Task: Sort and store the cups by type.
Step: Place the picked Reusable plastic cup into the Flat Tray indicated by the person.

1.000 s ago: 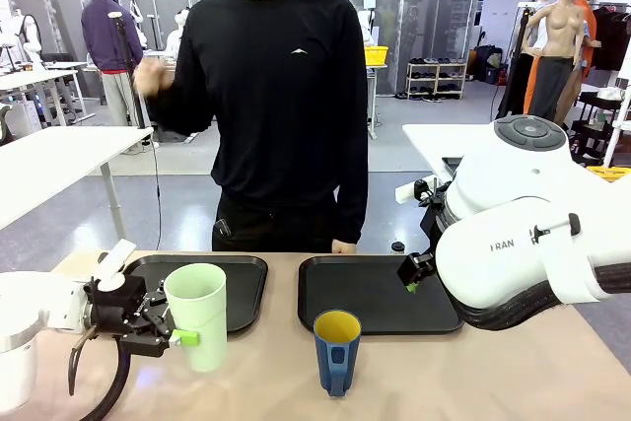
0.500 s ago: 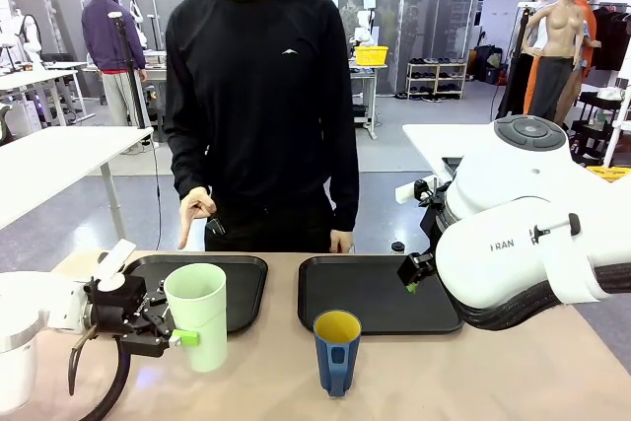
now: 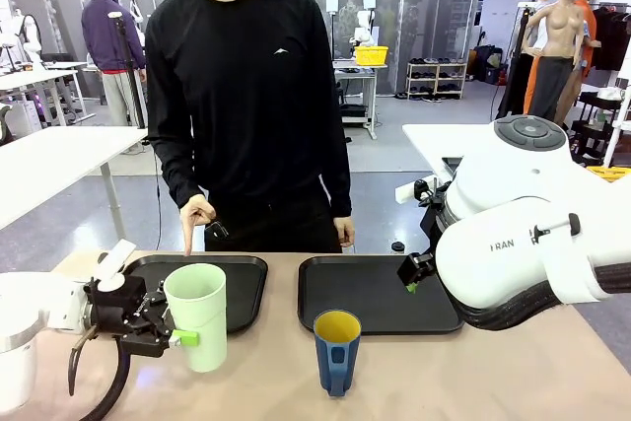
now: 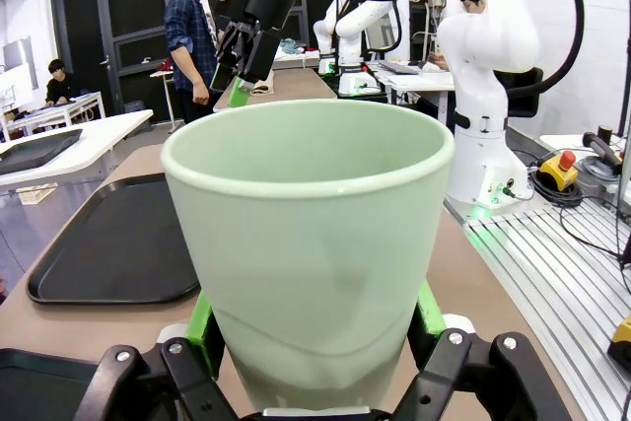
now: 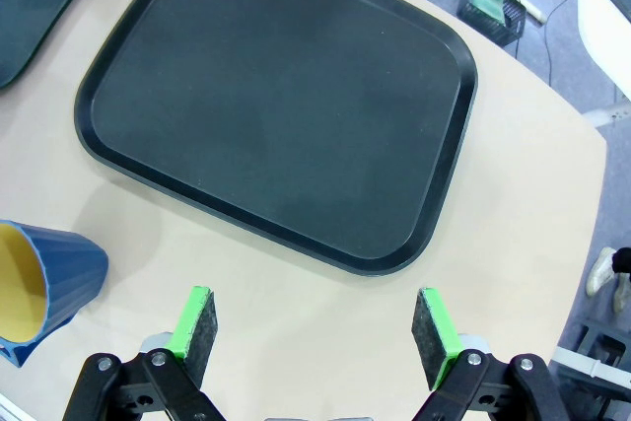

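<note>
Change noted: the person's hand (image 3: 197,214), raised a second ago, now points a finger down at the black rectangular plastic tray (image 3: 248,281) at lower left. The left gripper (image 4: 314,337) stays clamped on the tall pale mint-green plastic tumbler (image 3: 197,315), which is held in the air in front of that tray. The short dark blue handled cup (image 3: 336,352) stands at lower centre. The right gripper (image 5: 315,332) gapes wide, empty. Judgement: the tumbler belongs in the indicated tray.

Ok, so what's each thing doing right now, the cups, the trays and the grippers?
mint-green tumbler, upright above the table, gripped
blue cup, upright, empty, standing free
left gripper, shut on the tumbler
right gripper, open, holding nothing
right tray, empty
left tray, person's hand pointing at it
</note>
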{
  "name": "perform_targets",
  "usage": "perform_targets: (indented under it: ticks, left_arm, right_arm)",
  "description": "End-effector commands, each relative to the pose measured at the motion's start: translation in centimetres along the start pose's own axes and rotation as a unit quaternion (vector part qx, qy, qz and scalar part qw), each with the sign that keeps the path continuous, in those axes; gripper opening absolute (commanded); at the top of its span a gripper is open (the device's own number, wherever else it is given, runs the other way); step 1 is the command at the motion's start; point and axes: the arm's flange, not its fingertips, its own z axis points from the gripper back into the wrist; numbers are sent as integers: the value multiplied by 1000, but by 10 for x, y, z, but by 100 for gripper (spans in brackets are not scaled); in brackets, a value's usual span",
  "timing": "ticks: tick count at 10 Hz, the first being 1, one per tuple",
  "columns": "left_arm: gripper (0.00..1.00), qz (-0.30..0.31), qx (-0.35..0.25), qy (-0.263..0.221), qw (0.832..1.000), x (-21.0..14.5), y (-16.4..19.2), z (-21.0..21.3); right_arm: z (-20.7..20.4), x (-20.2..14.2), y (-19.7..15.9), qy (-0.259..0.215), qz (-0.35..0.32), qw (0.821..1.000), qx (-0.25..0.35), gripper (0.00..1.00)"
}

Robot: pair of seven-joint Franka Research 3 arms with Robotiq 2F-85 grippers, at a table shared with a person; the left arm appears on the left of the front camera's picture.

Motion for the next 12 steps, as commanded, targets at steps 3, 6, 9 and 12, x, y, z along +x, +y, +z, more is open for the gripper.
perform_targets:
  ticks: [3, 6, 9, 12]
  left_arm:
    - [86, -28, 30, -10, 999, 18, 27, 32]
    - [86, -26, 96, 15, 995, 32, 62, 63]
    - [86, -25, 163, 20, 986, 38, 100, 98]
    - [86, -1, 170, 7, 985, 44, 121, 118]
  right_arm:
    - [0, 0, 0, 0, 0, 1000, 0, 100]
    - [0, 0, 0, 0, 0, 1000, 0, 100]
    - [0, 0, 0, 0, 0, 1000, 0, 100]
    - [0, 0, 0, 0, 0, 1000, 0, 100]
